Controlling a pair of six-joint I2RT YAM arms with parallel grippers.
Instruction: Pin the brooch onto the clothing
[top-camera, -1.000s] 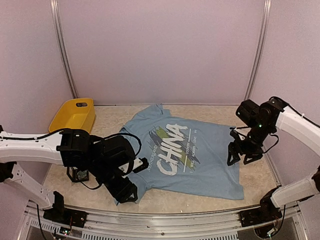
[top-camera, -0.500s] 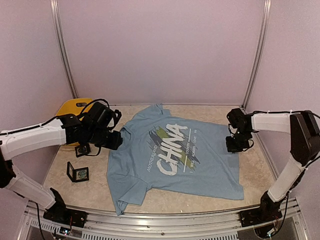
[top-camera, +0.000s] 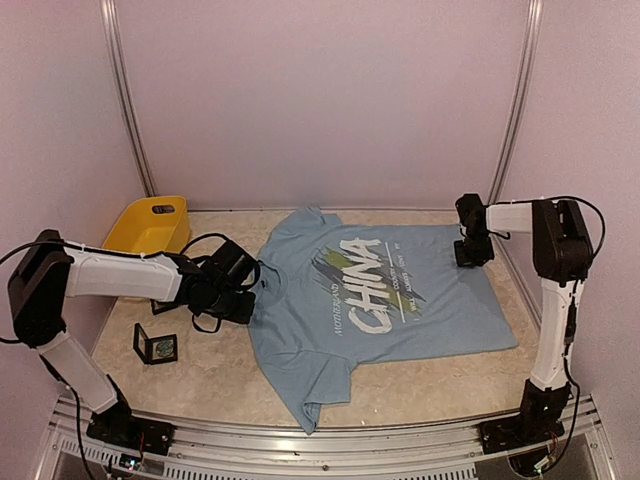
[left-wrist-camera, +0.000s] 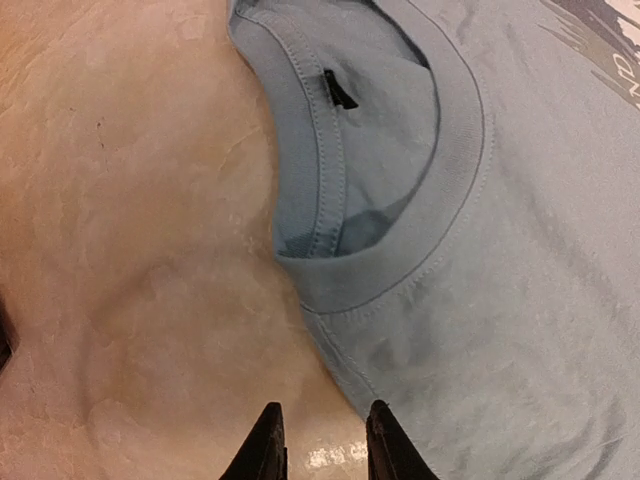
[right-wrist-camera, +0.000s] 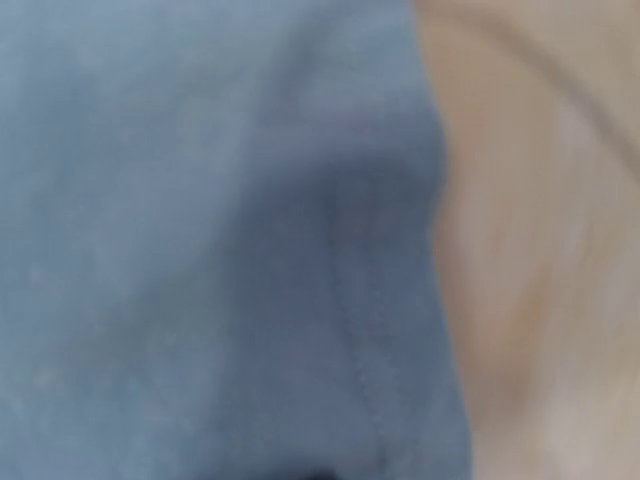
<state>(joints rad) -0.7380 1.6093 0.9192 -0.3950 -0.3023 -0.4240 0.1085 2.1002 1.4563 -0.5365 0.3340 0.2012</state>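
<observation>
The clothing (top-camera: 385, 330), a light blue T-shirt with white "CHINA" lettering, lies flat on the table. My left gripper (top-camera: 247, 300) is low at the shirt's left side, next to the collar (left-wrist-camera: 400, 270). In the left wrist view this gripper (left-wrist-camera: 322, 420) is open by a narrow gap with bare table between the fingertips, and the shoulder edge touches the right finger. My right gripper (top-camera: 470, 252) sits on the shirt's far right corner, shut on the cloth. Its wrist view shows blurred blue cloth (right-wrist-camera: 200, 250) very close, with bare table to the right. The brooch cannot be made out.
A small black case (top-camera: 157, 345) stands open on the table at the left, with something small inside. A yellow bin (top-camera: 150, 225) stands at the back left. The walls are close on both sides, and the table's front rail (top-camera: 330, 440) is near the shirt's lower sleeve.
The shirt has slid to the right and turned, its right corner drawn back. My left gripper moved down and back to the collar. My right gripper moved toward the back wall.
</observation>
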